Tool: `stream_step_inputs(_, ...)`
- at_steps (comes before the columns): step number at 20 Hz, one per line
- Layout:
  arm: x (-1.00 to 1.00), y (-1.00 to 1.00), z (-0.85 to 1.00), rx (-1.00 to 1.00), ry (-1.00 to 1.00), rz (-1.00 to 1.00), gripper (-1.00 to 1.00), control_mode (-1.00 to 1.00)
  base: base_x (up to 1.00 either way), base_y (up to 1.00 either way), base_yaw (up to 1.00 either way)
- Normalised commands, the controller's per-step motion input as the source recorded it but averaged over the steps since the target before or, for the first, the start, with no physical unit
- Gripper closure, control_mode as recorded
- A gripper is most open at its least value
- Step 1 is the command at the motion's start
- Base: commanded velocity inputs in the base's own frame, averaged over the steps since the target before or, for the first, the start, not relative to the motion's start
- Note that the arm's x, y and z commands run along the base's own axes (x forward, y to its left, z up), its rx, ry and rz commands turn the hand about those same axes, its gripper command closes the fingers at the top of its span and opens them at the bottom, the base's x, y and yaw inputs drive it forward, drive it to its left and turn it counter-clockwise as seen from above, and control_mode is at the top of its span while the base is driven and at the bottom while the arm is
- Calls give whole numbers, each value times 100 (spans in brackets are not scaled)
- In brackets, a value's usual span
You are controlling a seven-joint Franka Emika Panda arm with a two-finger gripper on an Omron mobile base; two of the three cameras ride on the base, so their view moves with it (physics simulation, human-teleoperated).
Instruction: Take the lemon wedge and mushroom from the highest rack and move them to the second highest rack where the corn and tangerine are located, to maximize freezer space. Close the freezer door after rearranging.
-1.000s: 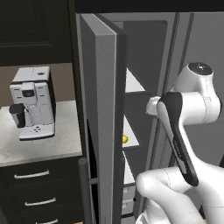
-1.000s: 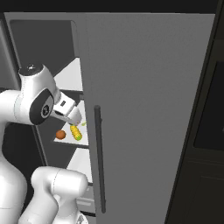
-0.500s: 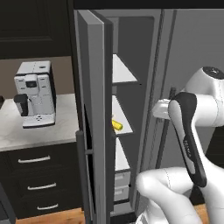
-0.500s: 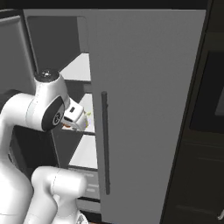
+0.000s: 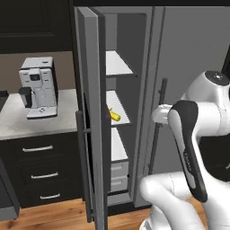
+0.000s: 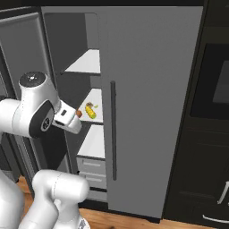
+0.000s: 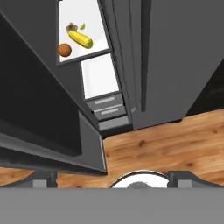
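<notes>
My end effector [image 7: 112,175] stands fully open and holds nothing, its camera looking down past the open freezer door [image 5: 92,112] toward the wooden floor [image 7: 166,135]. On the second highest rack [image 7: 94,26] the corn [image 7: 80,39] lies with the mushroom [image 7: 71,27] and the lemon wedge [image 7: 82,26] just beside its far end and the tangerine [image 7: 64,50] near its other end; the highest rack [image 6: 85,62] is bare. No brand, label or writing is legible anywhere, including on the coffee machine [image 5: 39,87] on the tabletop [image 5: 27,126].
</notes>
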Motion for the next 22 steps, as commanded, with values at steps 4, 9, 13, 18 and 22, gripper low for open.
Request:
stream_step_inputs(4,-42,100,53,-30,-17,0,-100,-100,0,0,0)
stream_step_inputs(9,-57,100,39,-27,-14,-1,-100,-100,0,0,0)
stream_step_inputs(13,-58,100,26,-13,-11,-4,-100,-100,0,0,0)
stream_step_inputs(18,-40,100,15,-9,-18,-4,-100,-100,0,0,0)
stream_step_inputs(22,29,100,0,-16,-26,-7,-100,-100,0,0,0)
